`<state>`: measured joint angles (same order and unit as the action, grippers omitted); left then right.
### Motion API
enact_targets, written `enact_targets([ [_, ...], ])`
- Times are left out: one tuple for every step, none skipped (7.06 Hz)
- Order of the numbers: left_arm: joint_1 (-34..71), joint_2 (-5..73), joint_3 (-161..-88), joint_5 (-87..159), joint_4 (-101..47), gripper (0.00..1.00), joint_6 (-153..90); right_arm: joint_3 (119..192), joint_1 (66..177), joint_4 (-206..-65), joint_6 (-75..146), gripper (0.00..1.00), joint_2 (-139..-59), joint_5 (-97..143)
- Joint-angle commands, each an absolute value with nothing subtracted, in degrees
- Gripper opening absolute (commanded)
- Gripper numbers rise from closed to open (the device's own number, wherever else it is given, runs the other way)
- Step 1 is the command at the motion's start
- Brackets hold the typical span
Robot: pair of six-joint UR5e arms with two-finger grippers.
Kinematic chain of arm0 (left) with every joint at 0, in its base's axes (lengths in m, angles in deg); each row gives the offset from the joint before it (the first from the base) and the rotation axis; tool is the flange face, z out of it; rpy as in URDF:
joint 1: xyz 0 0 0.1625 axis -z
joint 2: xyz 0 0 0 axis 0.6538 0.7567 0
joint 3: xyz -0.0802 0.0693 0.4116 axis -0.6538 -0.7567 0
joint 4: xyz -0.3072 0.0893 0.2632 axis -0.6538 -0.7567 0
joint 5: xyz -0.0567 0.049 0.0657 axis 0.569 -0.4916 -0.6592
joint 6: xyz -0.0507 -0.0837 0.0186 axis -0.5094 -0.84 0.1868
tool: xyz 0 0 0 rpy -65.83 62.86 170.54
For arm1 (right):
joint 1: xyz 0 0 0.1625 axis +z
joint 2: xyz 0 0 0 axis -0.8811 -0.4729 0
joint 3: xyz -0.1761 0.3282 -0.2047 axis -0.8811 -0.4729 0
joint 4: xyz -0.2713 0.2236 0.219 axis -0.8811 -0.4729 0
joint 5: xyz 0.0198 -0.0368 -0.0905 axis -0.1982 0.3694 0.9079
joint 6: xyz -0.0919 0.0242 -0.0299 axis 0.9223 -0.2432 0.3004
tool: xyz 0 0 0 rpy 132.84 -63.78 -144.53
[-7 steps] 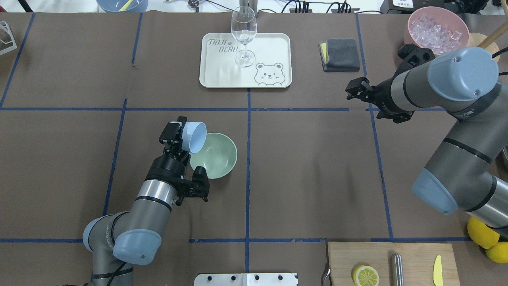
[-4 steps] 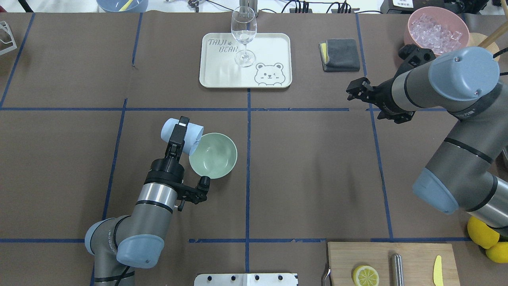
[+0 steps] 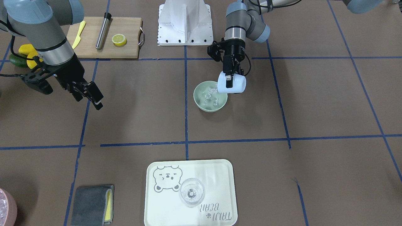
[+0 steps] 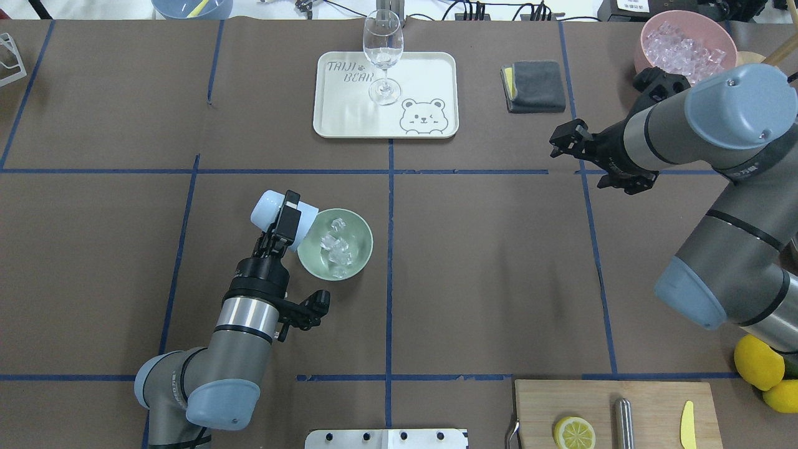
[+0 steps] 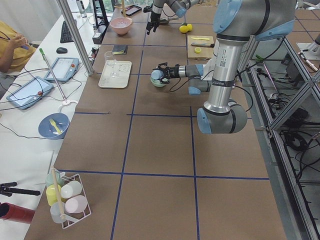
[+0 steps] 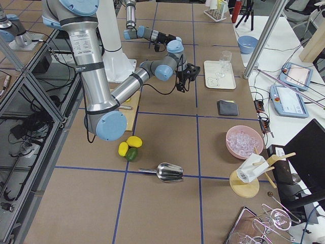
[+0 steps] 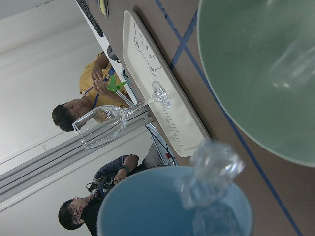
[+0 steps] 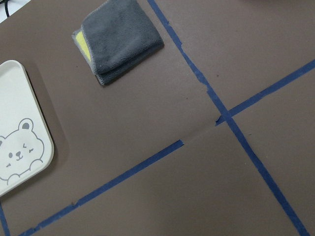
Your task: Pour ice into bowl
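Mostly, we judge the pour done: our left hand (image 4: 283, 218) pinches the tipped cup (image 4: 265, 209) over the bowl (image 4: 360, 232), where ice (image 4: 333, 246) lies inside, a few cubes seemingly yet to fall.

Bright even light, soft shadows, bowl (image 7: 261, 73) perhaps defocused

The overhead camera looks down from the near side; the front camera faces back from the far side. Both share the round sage-green bowl (image 4: 360, 251) and the white bear-printed tray (image 4: 349, 112).
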<state>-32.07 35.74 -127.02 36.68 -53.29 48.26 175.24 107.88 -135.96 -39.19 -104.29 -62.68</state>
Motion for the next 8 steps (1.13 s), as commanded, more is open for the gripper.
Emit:
enact_targets([
  [-32.21, 35.89, -126.93, 34.52, -53.37, 0.00, 52.16, 174.89, 108.53, -135.90, -39.03, 1.00, -104.38, -63.48],
  [-32.21, 35.89, -127.11, 34.42, -54.16, 0.00, 52.09, 174.98, 108.53, -135.90, -39.29, 1.00, -104.30, -63.66],
  [-32.30, 35.63, -126.85, 34.42, -56.95, 0.00, 47.82, 174.98, 108.53, -135.90, -39.29, 1.00, -104.30, -63.66],
  [-32.13, 35.01, -126.93, 34.34, -59.94, 0.00, 42.13, 174.98, 108.53, -135.90, -39.29, 1.00, -104.30, -63.66],
  [-31.95, 32.31, -126.84, 34.60, -61.71, 0.00, 33.63, 175.33, 108.53, -135.81, -39.38, 1.00, -104.30, -63.66],
  [-31.86, 31.33, -126.84, 35.03, -61.81, 0.00, 24.76, 175.50, 108.62, -135.81, -39.47, 1.00, -104.30, -63.75],
  [-31.95, 30.27, -126.84, 36.87, -61.90, 0.00, 13.96, 175.77, 108.71, -135.81, -39.47, 1.00, -104.30, -63.75],
  [-31.78, 28.35, -127.37, 37.84, -61.99, 0.00, 4.46, 176.03, 108.71, -135.72, -39.47, 1.00, -104.30, -63.75],
])
